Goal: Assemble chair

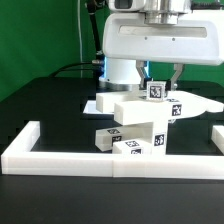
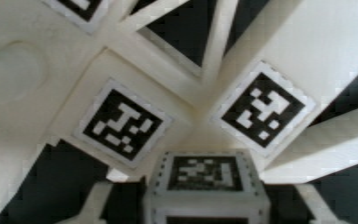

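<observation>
Chair assembly judged late, with most parts joined.
The gripper (image 1: 160,78) is clamped on 1 tagged cube (image 1: 155,91) atop the chair parts (image 1: 135,120) joined mid-table, beyond the near border rail (image 1: 110,160).

I am reaching in from above with my arm (image 1: 150,40), its broad white wrist housing sitting level and facing straight down. I am holding my tool (image 1: 160,80) low, its two silver-grey fingers (image 1: 178,72) hanging vertical, parted by a modest gap. They are pressing on a small tagged cube.
</observation>
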Tool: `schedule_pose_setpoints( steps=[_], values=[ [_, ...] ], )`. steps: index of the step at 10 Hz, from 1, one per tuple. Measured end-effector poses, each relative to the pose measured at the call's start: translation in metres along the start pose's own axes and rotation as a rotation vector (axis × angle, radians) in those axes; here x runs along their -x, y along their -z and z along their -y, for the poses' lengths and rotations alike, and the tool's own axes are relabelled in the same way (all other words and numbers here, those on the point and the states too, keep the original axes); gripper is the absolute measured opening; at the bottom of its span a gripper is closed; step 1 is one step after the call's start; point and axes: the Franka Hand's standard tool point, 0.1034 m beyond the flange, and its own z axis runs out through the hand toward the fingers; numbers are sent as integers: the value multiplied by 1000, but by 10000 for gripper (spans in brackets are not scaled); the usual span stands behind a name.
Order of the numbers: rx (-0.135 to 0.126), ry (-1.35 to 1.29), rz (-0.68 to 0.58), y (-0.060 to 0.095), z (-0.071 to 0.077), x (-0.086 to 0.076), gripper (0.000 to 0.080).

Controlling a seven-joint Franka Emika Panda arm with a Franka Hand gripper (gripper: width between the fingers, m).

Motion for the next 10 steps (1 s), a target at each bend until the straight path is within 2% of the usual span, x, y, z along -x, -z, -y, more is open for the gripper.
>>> schedule_pose_setpoints(
  steps=[4,5,6,7,8,10],
  values=[
    [-8,-249,5,0,2,1,291],
    [-6,-218,4,0,2,1,382],
    [-7,-178,2,0,3,2,382],
    [-10,-143,-7,0,5,3,555],
    [-15,-90,-20,0,7,4,630],
    [-18,125,-48,-1,7,2,644]
  ],
)
